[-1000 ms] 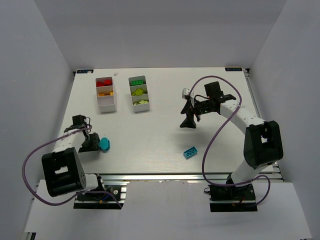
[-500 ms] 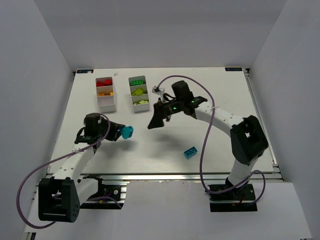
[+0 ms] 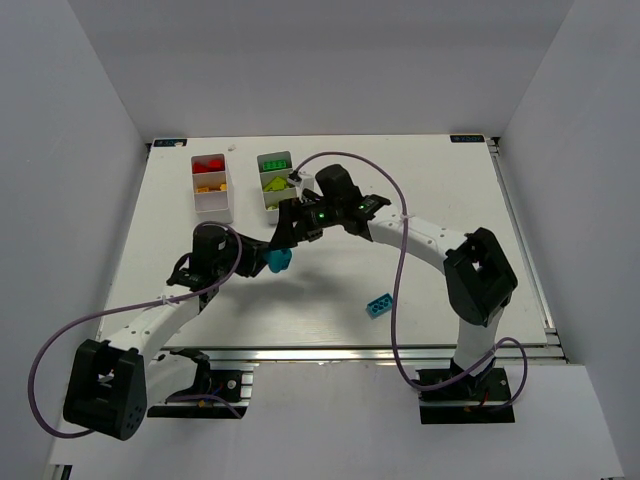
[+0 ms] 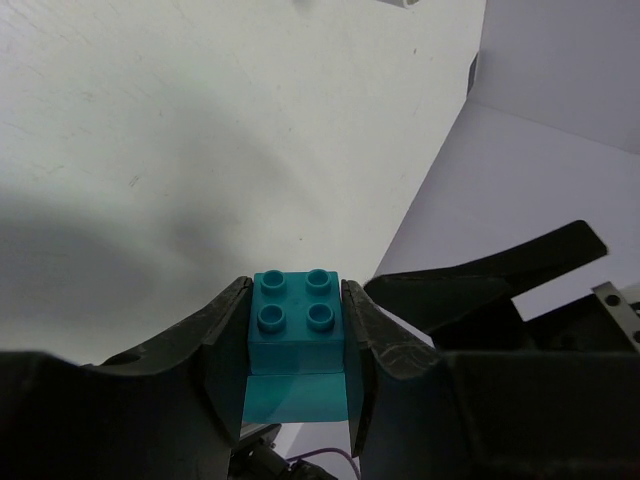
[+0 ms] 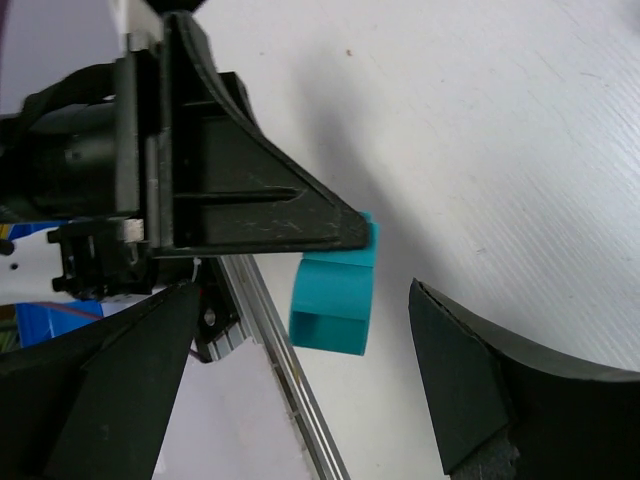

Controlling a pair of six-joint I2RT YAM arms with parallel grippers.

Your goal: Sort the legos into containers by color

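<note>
The small cyan studded plastic brick (image 4: 294,318) is sitting pinched between the two black fingers of the left pincer (image 4: 295,292), studs facing outward, and is hanging clear of the white tabletop (image 4: 150,130) beneath that pincer. The fingers are pressing on the brick's side walls, which is leaving its outer end free (probably so the other arm can take it). The right pincer (image 5: 305,290) is standing wide open, and the brick appears to be lying in the gap between its fingers, touching neither; this is looking like a hand-over. Beyond the right pincer the two white three-compartment plastic trays (image 3: 212,205) are standing. A second cyan brick (image 3: 378,305) is lying on the tabletop, well apart from both pincers.
</note>
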